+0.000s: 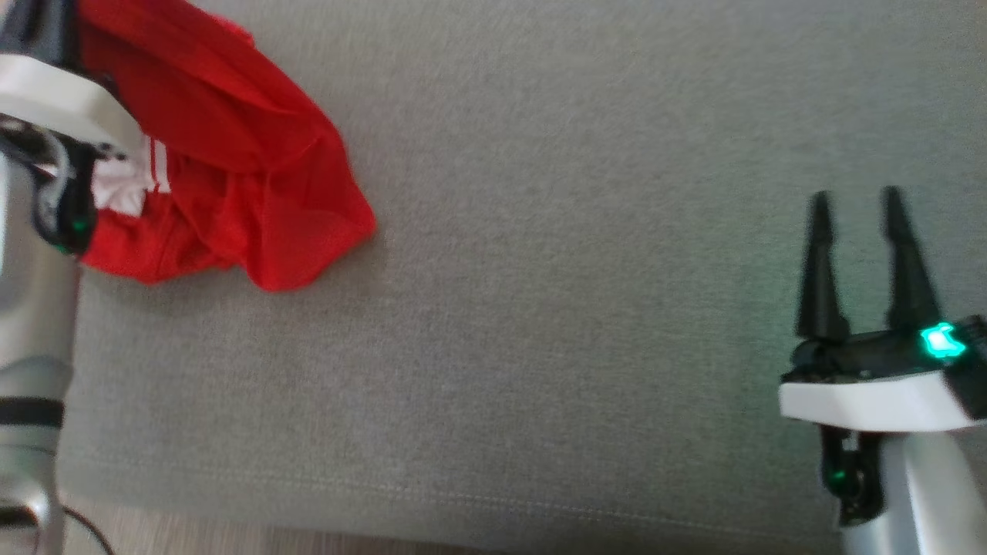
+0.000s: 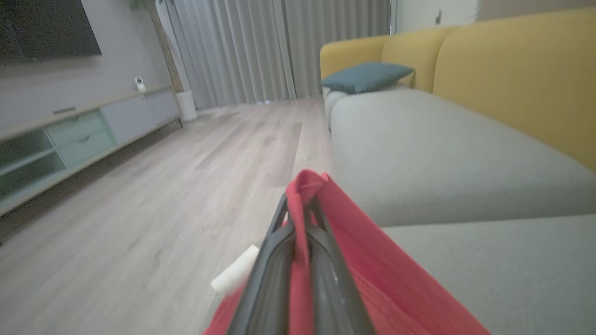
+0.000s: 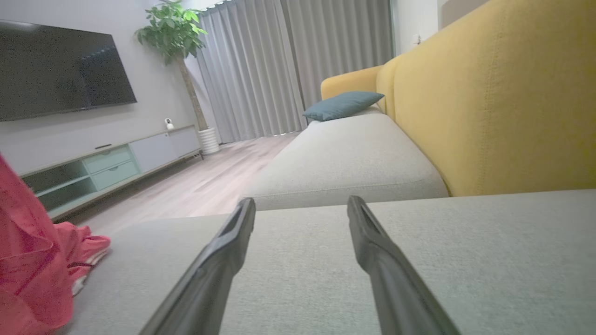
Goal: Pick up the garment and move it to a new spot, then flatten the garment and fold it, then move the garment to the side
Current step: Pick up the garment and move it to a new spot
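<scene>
Grey sofa cushion [image 1: 540, 308] bears a crumpled red garment [image 1: 231, 154] with white stripes, pinched in the left claw [image 2: 300, 204]; right claw [image 1: 856, 231] gapes empty.

The garment [image 1: 231, 154] is red and thin, with two white stripes [image 1: 158, 166] and a white patch at its 9 o'clock edge. It sits crumpled and bunched at 10 o'clock in the head view, its lower folds resting on the grey cushion [image 1: 540, 270]. One fold is pinched between the closed fingers of the left gripper [image 2: 300, 203]. From there the cloth drapes toward 5 o'clock.
</scene>
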`<state>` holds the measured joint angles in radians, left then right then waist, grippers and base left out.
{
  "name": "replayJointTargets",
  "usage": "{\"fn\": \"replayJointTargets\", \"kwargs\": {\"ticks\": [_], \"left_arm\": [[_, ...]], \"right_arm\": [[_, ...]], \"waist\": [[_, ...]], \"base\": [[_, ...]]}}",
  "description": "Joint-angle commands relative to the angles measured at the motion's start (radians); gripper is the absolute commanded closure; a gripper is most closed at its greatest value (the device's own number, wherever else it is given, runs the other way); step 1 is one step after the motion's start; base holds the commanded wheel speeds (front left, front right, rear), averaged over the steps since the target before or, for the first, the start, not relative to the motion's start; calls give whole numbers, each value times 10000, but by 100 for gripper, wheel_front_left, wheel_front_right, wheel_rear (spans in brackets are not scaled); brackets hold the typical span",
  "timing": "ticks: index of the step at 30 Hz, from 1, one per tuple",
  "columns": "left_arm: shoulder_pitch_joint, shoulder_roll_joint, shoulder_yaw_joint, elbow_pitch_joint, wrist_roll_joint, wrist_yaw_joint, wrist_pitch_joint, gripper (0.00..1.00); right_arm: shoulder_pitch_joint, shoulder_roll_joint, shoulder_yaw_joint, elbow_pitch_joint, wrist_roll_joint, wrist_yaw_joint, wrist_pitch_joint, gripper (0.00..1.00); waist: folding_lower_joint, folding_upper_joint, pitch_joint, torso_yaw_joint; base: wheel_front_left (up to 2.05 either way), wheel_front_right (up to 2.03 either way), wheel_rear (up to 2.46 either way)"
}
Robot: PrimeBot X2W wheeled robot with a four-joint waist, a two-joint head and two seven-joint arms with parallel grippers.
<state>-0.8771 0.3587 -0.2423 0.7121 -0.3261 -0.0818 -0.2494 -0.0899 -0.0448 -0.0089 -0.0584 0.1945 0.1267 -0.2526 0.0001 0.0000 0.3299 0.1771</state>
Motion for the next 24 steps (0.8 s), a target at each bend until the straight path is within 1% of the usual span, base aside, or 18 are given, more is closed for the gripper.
{"fn": "replayJointTargets", "kwargs": {"ticks": [1, 2, 6, 10, 13, 18, 21, 22, 24], "left_arm": [[7, 793, 490, -876, 156, 157, -108, 100], [7, 793, 490, -876, 156, 157, -108, 100], [558, 928, 808, -2873, 347, 394, -119, 100], [985, 800, 794, -4401, 361, 471, -117, 100], [1144, 607, 560, -5345, 318, 482, 158, 100], [1265, 136, -33, -6693, 252, 550, 1030, 100], [1165, -160, -402, -7182, 212, 554, 1482, 100], [1072, -361, -645, -7390, 208, 566, 1732, 100], [950, -567, -874, -7501, 210, 579, 1935, 100]], "right_arm": [[-95, -54, 471, -221, 106, 40, -92, 0], [-95, -54, 471, -221, 106, 40, -92, 0], [42, -54, 801, -81, 423, 40, -92, 0], [195, -54, 1080, 27, 634, 40, -92, 0], [258, -54, 1244, 34, 736, 40, -92, 0], [269, -54, 1338, -48, 866, 40, -92, 0], [219, -54, 1304, -105, 900, 40, -92, 0], [159, -54, 1291, -133, 938, 40, -92, 0], [80, -54, 1291, -172, 986, 40, -92, 0]], "waist": [[-1, 0, -607, -393], [-1, 0, -607, -393], [-1, 0, -1173, -676], [-1, 0, -1698, -922], [-1, 0, -1996, -1121], [-1, 0, -2220, -1498], [-1, 0, -2195, -1786], [-1, 0, -2135, -2034], [-1, 0, -2035, -2321]], "base": [[0, 0, 0], [0, 0, 0], [0, 0, 0], [0, 0, 0], [0, 0, 0], [0, 0, 0], [0, 0, 0], [0, 0, 0], [0, 0, 0]]}}
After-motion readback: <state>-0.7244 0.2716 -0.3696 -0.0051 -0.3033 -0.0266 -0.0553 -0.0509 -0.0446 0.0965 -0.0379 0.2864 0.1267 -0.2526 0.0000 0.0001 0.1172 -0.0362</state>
